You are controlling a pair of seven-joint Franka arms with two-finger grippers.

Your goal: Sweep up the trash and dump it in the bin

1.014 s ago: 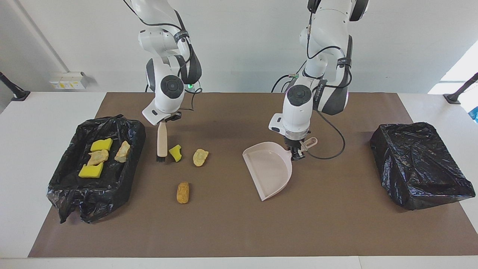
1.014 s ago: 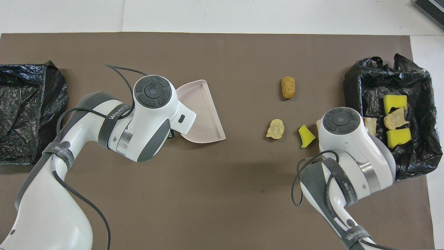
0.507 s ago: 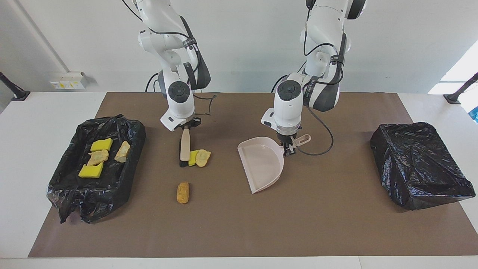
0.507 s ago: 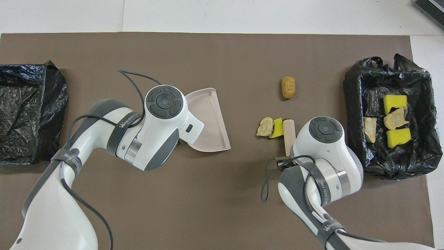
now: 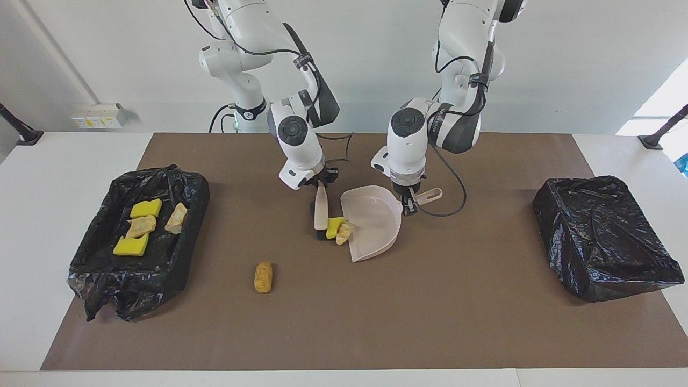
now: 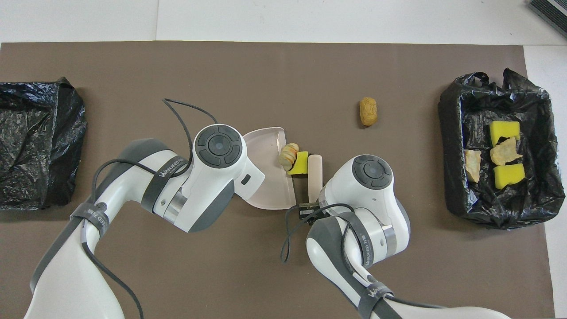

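Note:
My right gripper [image 5: 320, 184] is shut on a beige brush [image 5: 321, 210] whose dark bristles rest on the mat. The bristles press a yellow sponge chunk [image 5: 334, 226] [image 6: 301, 162] against a tan lump [image 5: 344, 232] [image 6: 288, 156] at the open lip of the pink dustpan [image 5: 376, 220] [image 6: 266, 181]. My left gripper [image 5: 410, 205] is shut on the dustpan's handle and the pan lies flat on the mat. One orange-brown lump [image 5: 263, 277] [image 6: 368, 111] lies alone, farther from the robots. The bin [image 5: 134, 285] [image 6: 452, 133] at the right arm's end holds several pieces of trash.
A second box wrapped in a black bag [image 5: 607, 236] [image 6: 35, 141] stands at the left arm's end of the brown mat [image 5: 430, 322]. Cables hang from both wrists close to the dustpan. In the overhead view both wrists cover their fingers.
The right arm swept the brush toward the table's middle, pushing the yellow chunk and the tan lump together up to the dustpan's lip. The left arm slid the dustpan toward them.

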